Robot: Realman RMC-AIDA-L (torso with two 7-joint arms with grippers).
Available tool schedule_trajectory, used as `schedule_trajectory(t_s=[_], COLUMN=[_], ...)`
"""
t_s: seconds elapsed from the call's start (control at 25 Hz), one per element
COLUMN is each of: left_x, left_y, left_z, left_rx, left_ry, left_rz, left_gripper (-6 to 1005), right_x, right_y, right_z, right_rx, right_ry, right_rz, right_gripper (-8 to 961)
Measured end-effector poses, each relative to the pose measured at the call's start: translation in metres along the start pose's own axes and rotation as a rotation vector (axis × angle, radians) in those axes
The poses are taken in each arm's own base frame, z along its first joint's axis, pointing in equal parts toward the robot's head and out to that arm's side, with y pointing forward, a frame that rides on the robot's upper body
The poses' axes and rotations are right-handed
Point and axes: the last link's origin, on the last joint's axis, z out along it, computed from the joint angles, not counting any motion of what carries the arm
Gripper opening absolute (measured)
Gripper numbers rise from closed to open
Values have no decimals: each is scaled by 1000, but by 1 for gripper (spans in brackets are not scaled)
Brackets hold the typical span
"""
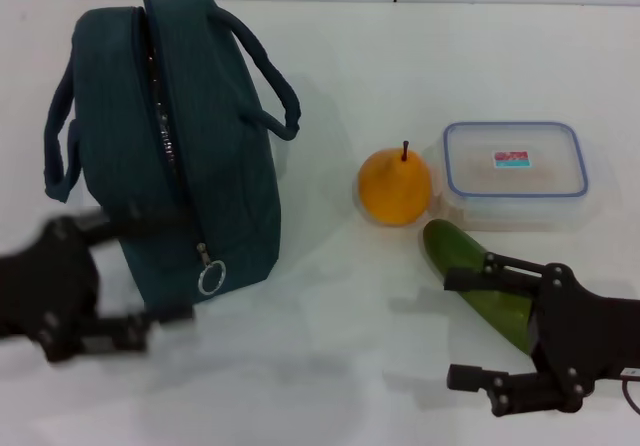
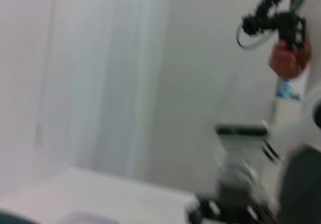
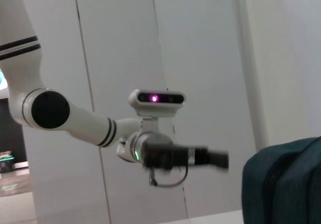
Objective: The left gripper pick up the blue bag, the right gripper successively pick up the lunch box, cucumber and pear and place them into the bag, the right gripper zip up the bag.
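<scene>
nothing packed yet: blue bag [image 1: 175,136] stands zipped on the table, with pear [image 1: 396,186], lunch box [image 1: 515,173] and cucumber [image 1: 482,281] outside to its right. left gripper [image 1: 125,271] spreads wide at the bag's near end; right gripper [image 1: 472,328] hangs wide over the cucumber, empty.

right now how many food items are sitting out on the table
2: the pear right of the blue bag and the cucumber in front, partly behind the right gripper.
</scene>
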Motion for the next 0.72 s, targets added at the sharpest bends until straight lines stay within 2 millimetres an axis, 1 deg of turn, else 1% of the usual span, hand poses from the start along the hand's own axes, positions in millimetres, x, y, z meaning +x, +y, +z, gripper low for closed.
schedule_trajectory(t_s=[0.08,0.2,0.32,0.4,0.52,0.6,0.72], left_x=[9,25,40,48,56,63,73], left_y=[-4,-11,-25,-38,-64,-80,-102], left_z=[-8,-27,-43,-52,-64,-67,-60], left_rx=[59,176,309,405,555,605,614], left_ry=[64,163,268,321,377,381,342], left_rz=[2,11,3,-26,-88,-125,-165], left_gripper=[862,862,862,862,862,862,862], right_x=[-1,-1,-2,-3,-5,-6,-8], right_y=[-1,-4,-8,-10,-13,-14,-15], right_z=[-1,-1,0,1,2,2,2], right_rx=[13,27,37,43,47,48,56], right_ry=[-8,-6,0,-2,-10,-11,-17], right_rz=[-1,-4,-10,-9,3,11,9], right_gripper=[856,856,856,856,856,856,856])
